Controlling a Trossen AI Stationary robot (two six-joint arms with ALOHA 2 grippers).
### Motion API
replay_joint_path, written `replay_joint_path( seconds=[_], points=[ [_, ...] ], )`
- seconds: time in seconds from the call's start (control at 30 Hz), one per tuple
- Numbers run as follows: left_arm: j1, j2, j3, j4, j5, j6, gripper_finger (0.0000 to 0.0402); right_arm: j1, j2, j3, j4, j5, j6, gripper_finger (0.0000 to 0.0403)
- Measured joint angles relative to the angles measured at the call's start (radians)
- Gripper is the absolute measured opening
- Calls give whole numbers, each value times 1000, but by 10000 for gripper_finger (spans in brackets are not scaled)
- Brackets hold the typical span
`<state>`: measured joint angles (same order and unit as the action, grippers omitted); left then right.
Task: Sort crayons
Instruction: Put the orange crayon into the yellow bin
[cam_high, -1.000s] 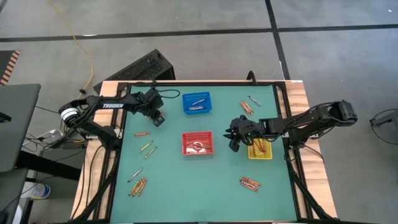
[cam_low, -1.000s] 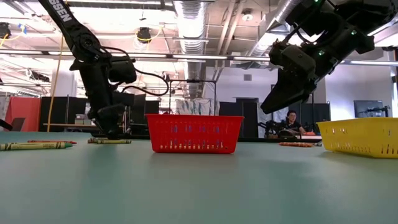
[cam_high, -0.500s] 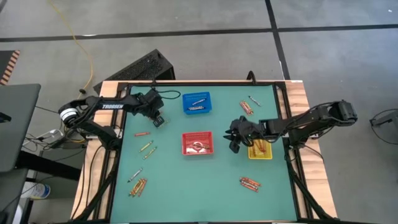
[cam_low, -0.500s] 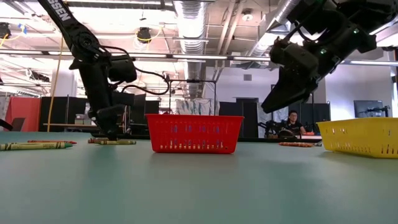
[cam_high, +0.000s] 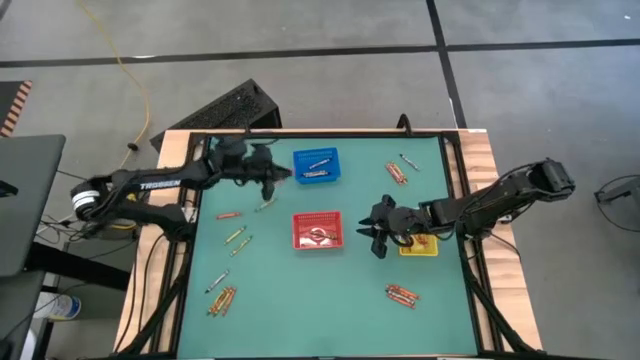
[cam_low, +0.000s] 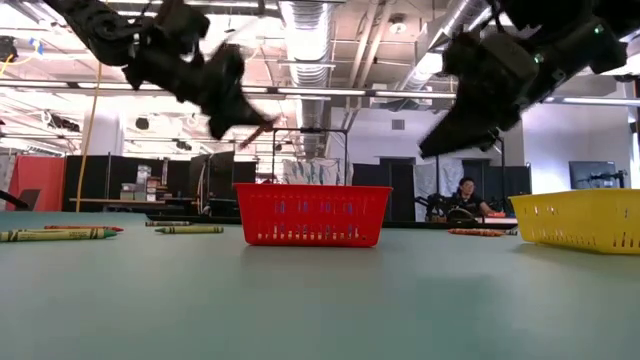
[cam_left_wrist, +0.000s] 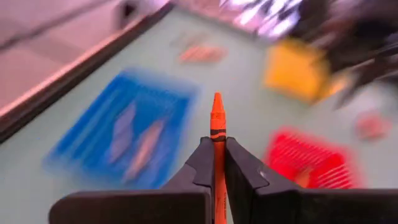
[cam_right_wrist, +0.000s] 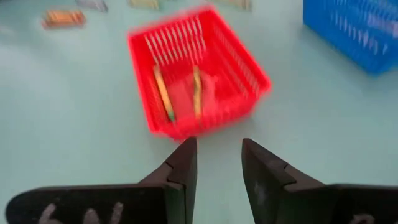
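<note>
Crayons are what you are sorting, and your left gripper (cam_left_wrist: 216, 163) has one: a thin orange wax crayon (cam_left_wrist: 217, 134) sits clamped between its two dark fingers (cam_left_wrist: 201, 167), its pointed tip sticking out ahead of them. In the high view that gripper (cam_high: 268, 176) hangs above the green tabletop (cam_high: 300, 290), just beside the small blue square mesh basket (cam_high: 316, 165), which holds a couple of pale crayons. In the low view the fingers are raised well above the surface.

Your right gripper (cam_right_wrist: 217, 158) has its fingers apart with nothing between them. Just ahead of them stands the small red square mesh basket (cam_right_wrist: 198, 70), with two crayons lying inside. In the high view this gripper (cam_high: 378, 232) sits between the red basket (cam_high: 317, 230) and the small yellow mesh basket (cam_high: 418, 243).

Loose crayons lie scattered on the tabletop: a red one and two yellowish ones (cam_high: 237, 238) below your left fingers, a cluster (cam_high: 222, 298) near the left front corner, a reddish bunch (cam_high: 402, 294) in front of the right fingers, and a few more (cam_high: 397, 172) beyond the yellow basket.
</note>
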<state>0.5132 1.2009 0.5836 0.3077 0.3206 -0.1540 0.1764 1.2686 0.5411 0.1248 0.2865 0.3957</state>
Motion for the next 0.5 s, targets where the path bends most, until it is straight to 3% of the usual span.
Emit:
replay_joint_path(
  seconds=[0.33, 0.5],
  points=[
    [-345, 292, -17, 913, -34, -145, 1, 17, 80, 1, 493, -4, -268, 121],
    [-415, 440, 56, 1090, -37, -155, 0, 0, 112, 2, 664, -104, -366, 121]
  ],
)
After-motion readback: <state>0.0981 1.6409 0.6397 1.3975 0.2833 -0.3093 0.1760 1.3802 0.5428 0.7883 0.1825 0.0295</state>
